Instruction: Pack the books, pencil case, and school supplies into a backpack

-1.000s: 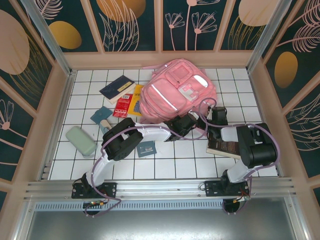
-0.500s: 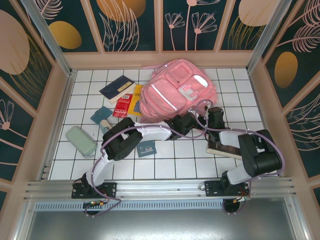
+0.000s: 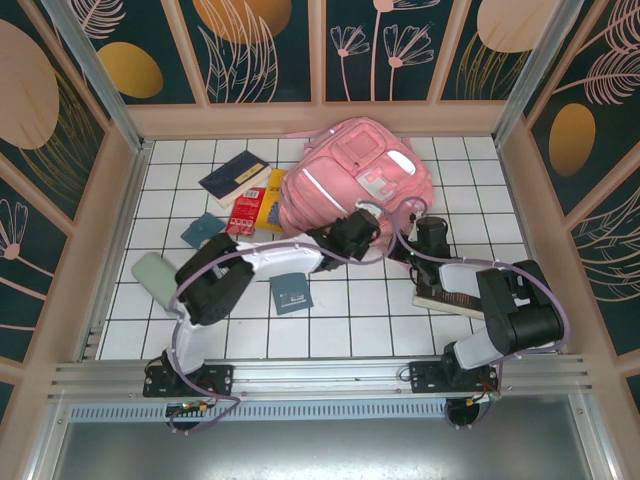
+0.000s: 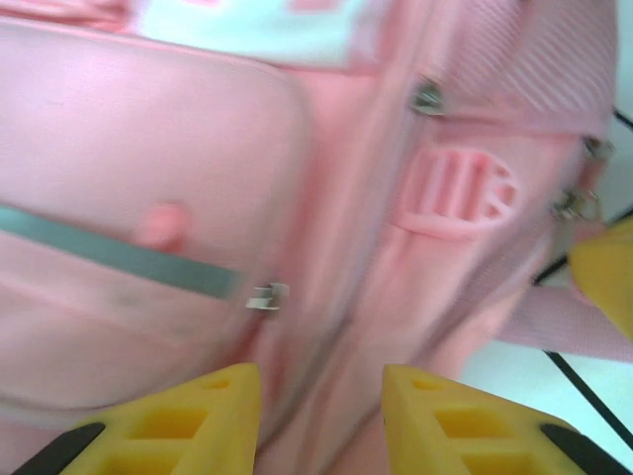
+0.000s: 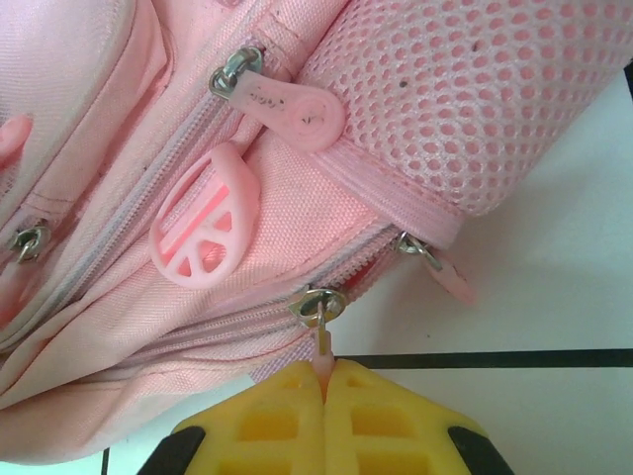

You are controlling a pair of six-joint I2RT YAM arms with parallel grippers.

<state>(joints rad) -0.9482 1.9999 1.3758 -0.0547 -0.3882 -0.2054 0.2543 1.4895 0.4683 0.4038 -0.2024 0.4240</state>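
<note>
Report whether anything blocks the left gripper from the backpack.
Nothing visible does. The left gripper hangs open directly over the backpack, with bare pink fabric beyond its fingers. The right gripper is shut on a zipper pull at the bag's edge.

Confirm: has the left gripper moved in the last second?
Yes. The left gripper shifted up-left in the top view, farther onto the backpack.

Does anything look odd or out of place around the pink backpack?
Nothing looks spilled or damaged. The backpack lies flat, books loose beside it. The right tool is shut on its zipper pull.
</note>
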